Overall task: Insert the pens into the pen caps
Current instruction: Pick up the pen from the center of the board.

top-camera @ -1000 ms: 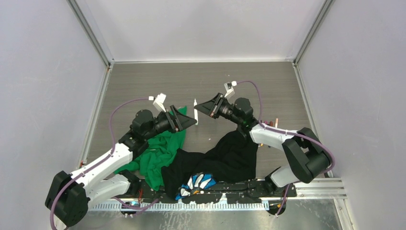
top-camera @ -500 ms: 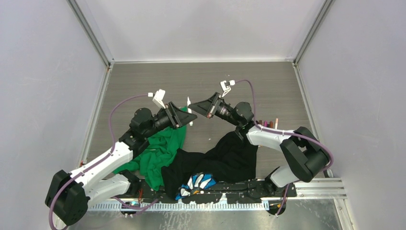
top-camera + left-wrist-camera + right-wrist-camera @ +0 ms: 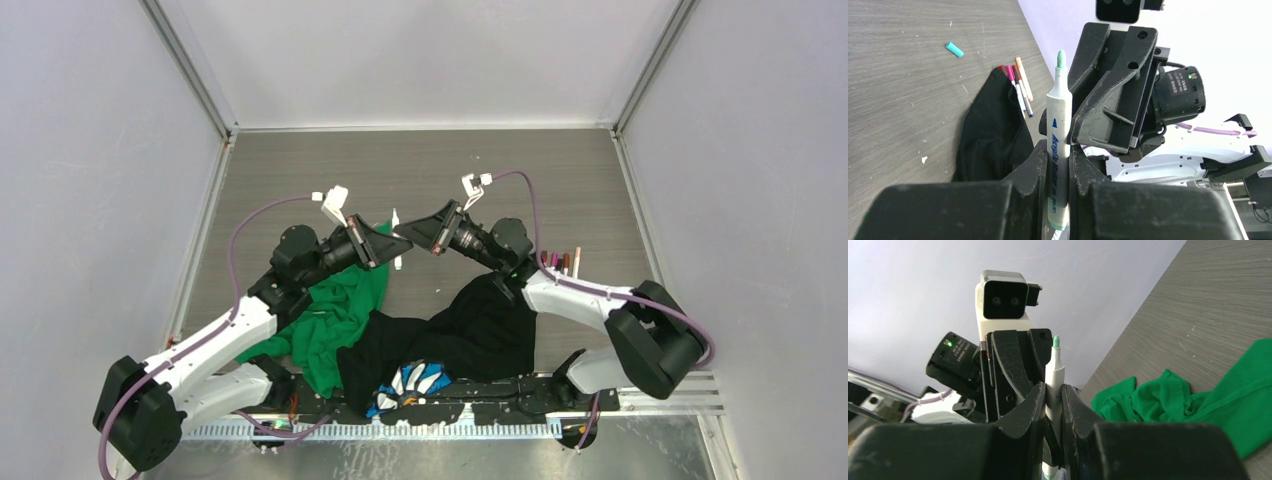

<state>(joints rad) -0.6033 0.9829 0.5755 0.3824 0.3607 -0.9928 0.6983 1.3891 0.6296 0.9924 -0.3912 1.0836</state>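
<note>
Left claw [image 3: 1058, 150] and right claw [image 3: 1052, 390] both clamp one pen [image 3: 1058, 117], teal tip bare; teal cap [image 3: 954, 49] lies loose on desk [image 3: 903, 105]; other pens [image 3: 1019, 90] wait at right; capping seems pending.

A: Top view: high, behind left claw [image 3: 401, 245] and right claw [image 3: 406, 231], looking down on the surface [image 3: 300, 170].
B: Wrist views: close behind own claw, facing each other; both share the pen [image 3: 1058, 115] between.

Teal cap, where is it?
In the left wrist view, the teal cap lies on the table, upper left, beyond the pens beside the black cloth.
</note>
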